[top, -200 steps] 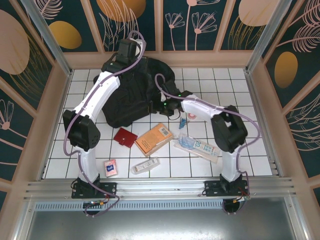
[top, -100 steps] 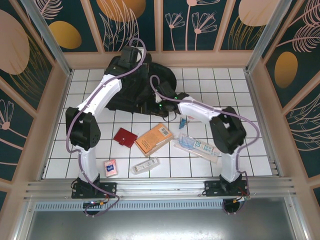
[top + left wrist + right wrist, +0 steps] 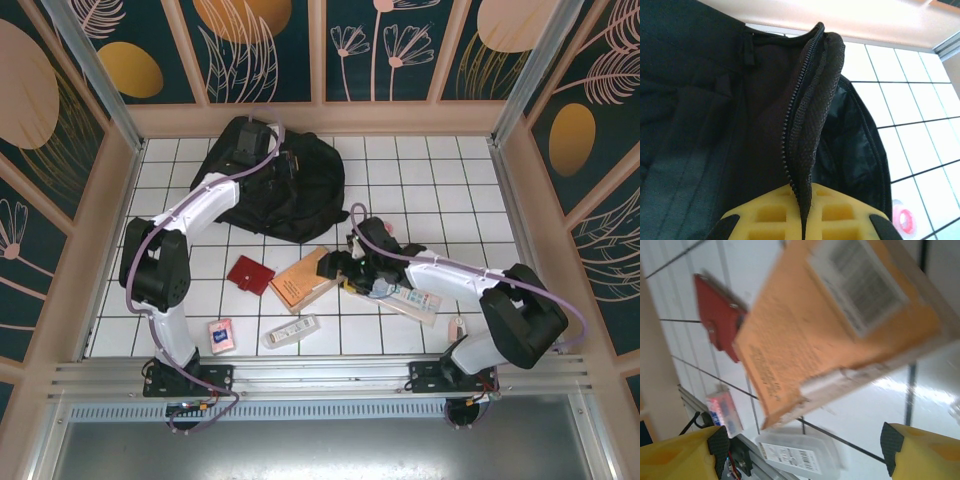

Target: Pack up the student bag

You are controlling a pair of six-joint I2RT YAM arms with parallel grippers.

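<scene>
The student bag, a large black backpack, lies at the back left of the tiled table. My left gripper is at its top edge. In the left wrist view this gripper is shut on the bag's zippered flap, which is held up so the dark inside shows beside it. My right gripper hovers at the right end of an orange book. In the right wrist view it is open, its black pads wide apart, with the orange book just beyond them.
A red wallet lies left of the book. A pink card pack and a clear plastic case lie near the front edge. A long clear pouch lies under the right arm. Wooden walls enclose the table.
My right arm has swung away from the bag and down to the orange book. The left gripper has come down, still gripping the flap; the bag has sunk down and spread.
</scene>
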